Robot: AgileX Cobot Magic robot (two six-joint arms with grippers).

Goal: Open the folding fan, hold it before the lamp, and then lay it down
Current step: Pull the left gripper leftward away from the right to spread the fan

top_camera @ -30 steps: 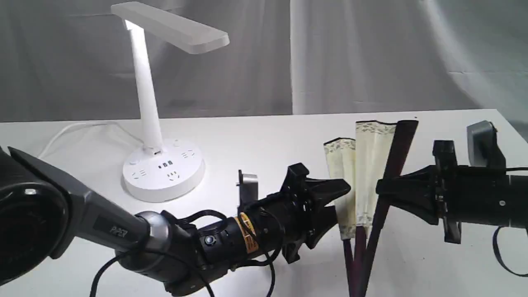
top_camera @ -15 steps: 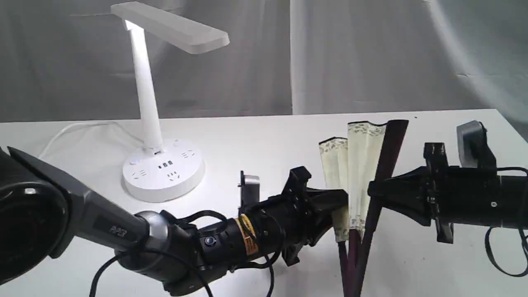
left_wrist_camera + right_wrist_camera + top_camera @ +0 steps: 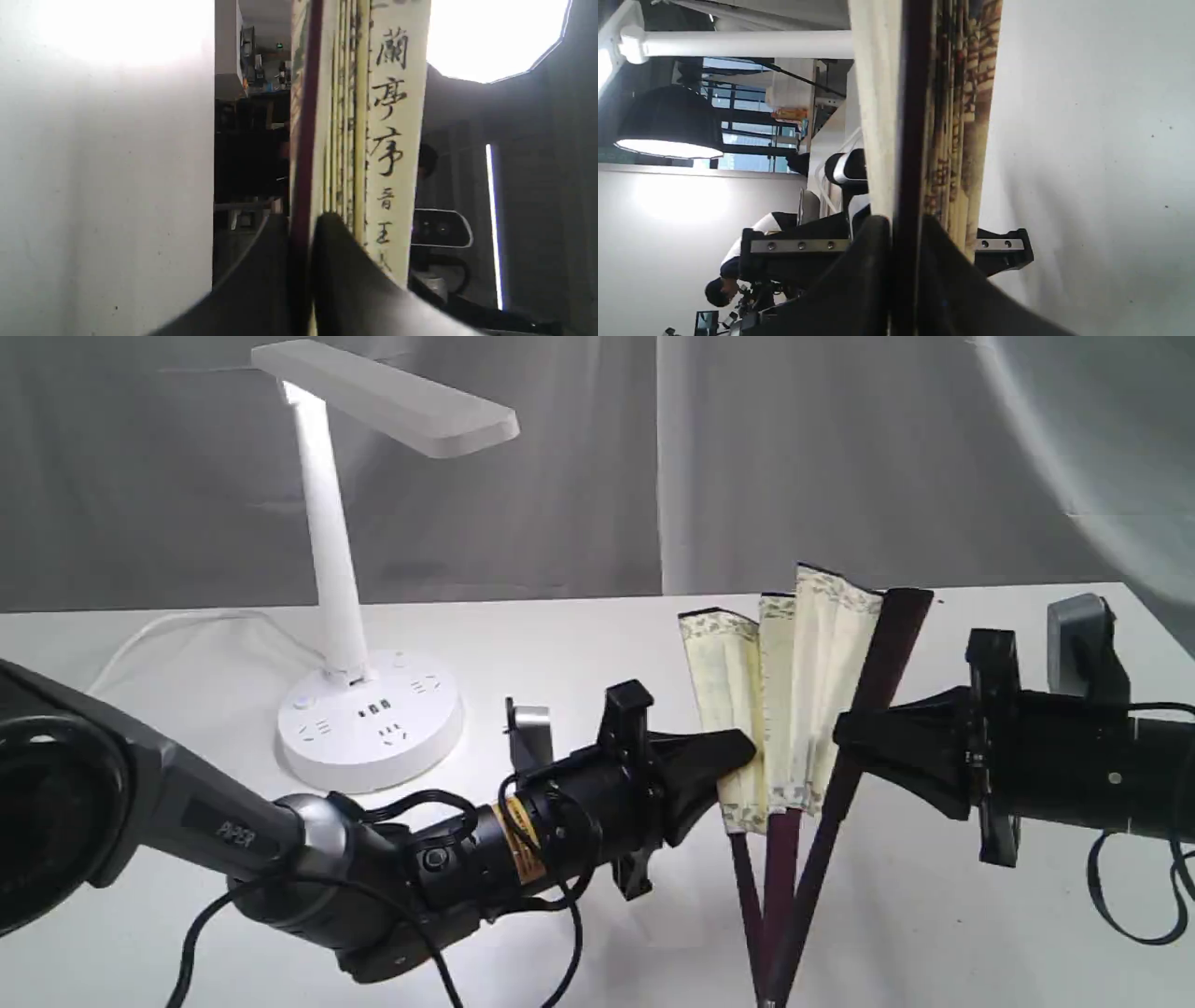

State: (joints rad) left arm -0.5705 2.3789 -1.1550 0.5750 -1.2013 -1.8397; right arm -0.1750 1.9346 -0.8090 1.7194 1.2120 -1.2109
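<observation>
I see the fan (image 3: 794, 695) upright and partly spread over the counter (image 3: 579, 644), a few cream pleats showing, maroon ribs converging at the low edge of the exterior view; whether the pivot touches the counter I cannot tell. My left tool (image 3: 744, 749) is clamped on the fan's left outer fold, my right tool (image 3: 838, 739) on the maroon right guard, both wrist views showing jaws tight on a dark rib. The lamp (image 3: 336, 569) stands well apart, left of the fan
</observation>
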